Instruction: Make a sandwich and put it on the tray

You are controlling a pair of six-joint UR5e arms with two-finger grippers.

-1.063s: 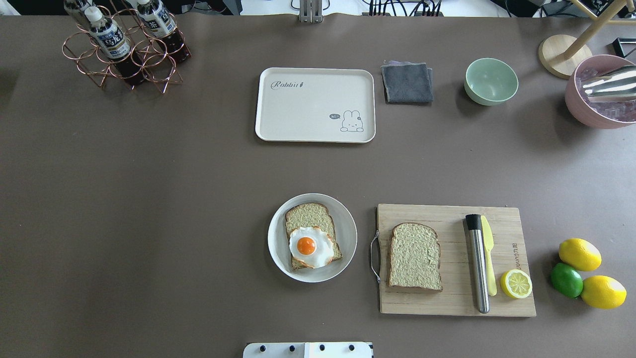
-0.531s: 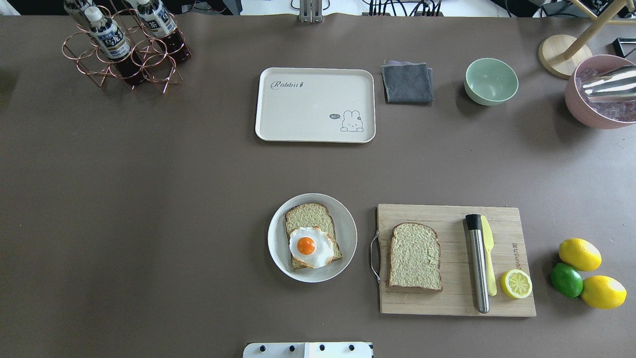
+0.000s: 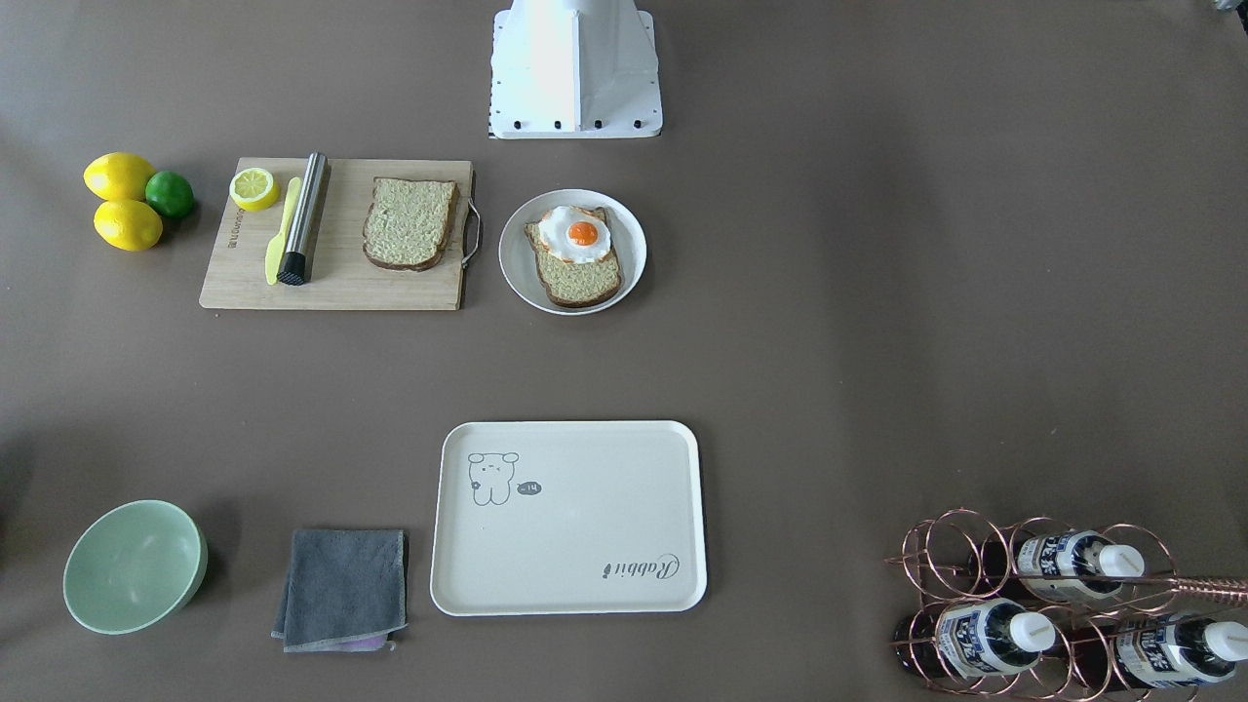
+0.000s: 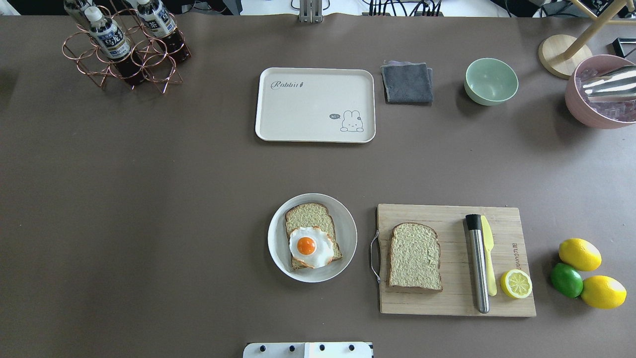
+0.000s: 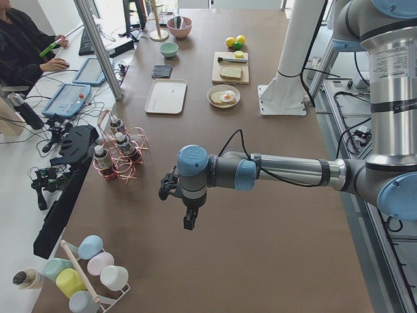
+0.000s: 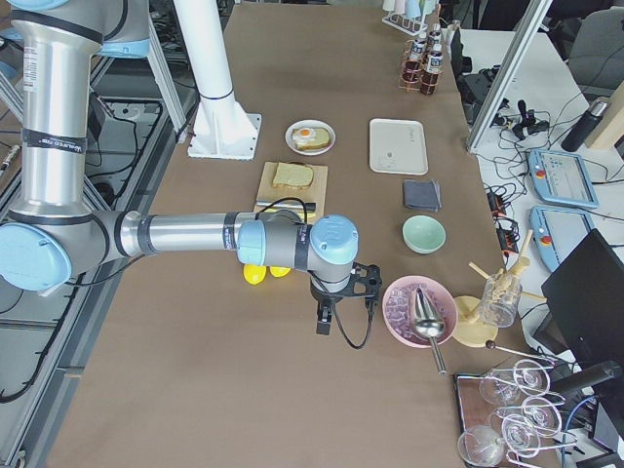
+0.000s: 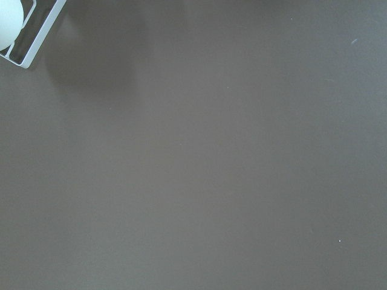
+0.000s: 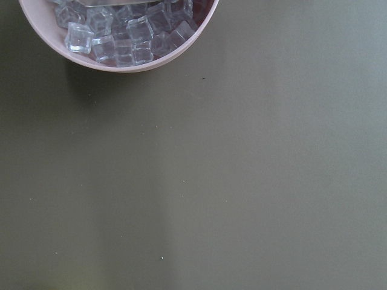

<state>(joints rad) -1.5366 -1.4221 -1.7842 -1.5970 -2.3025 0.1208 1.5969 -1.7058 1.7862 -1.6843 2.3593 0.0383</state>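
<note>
Left hand (image 5: 187, 223) above brown table (image 5: 260, 261), operator (image 5: 25, 39) nearby

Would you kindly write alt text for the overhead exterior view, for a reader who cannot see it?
A white plate at lower centre holds one bread slice topped with a fried egg; a second slice lies on the wooden cutting board to its right. The cream tray sits empty beyond the plate.

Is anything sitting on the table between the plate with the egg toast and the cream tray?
Nothing visible. Bare brown table lies between the plate and the tray; the gray cloth sits beside the tray, off that path.
</note>
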